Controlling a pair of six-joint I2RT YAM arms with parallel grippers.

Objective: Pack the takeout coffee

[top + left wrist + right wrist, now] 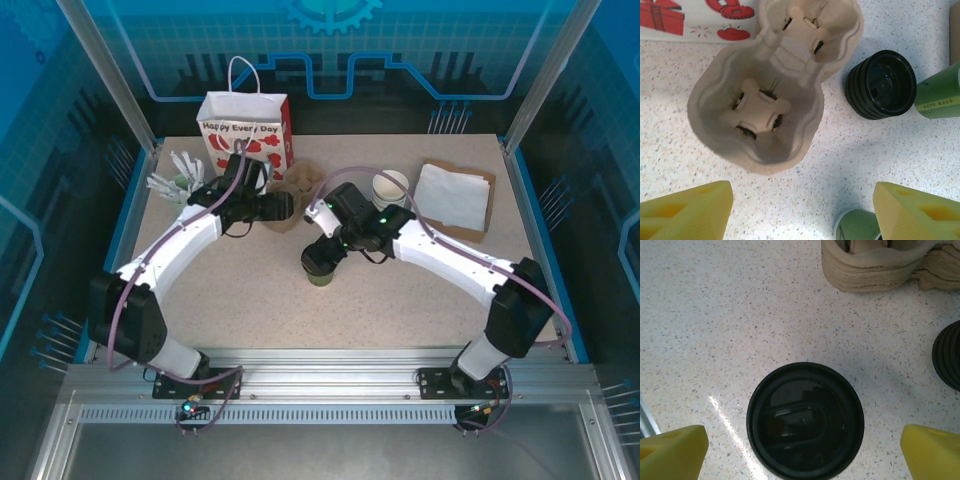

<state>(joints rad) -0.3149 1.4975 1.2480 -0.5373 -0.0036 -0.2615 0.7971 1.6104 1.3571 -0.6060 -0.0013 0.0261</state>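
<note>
A: So, how far along with the packing?

B: Barely begun, judging by the layout. Starting with the table (250, 290): bare speckled top on the near side of the pulp carrier (760, 100), raised edging well away from the carrier to left, right and near. Plenty of room to swing. Then the paper gift bag (245, 128): upright just behind the carrier, mouth up, nothing seen going in.

A: And the takeout coffee (805, 420)?

B: Lidded and upright, so that much done. Standing on the table near the carrier, on its near side and a little right, not touching. Not yet seated in either empty well.

A: Held by anything?

B: No. Right gripper (802, 450) hovering straight above the black lid, yellow fingers spread wide either side, clear of the rim, gripping nothing. Left gripper (802, 210) poised over the carrier, likewise wide and empty.

A: Anything tight?

B: Mind the stack of black lids (880, 84) just beside the carrier, and the green cups (940, 92) standing beyond them. Probably safest to lift high before crossing over.
</note>
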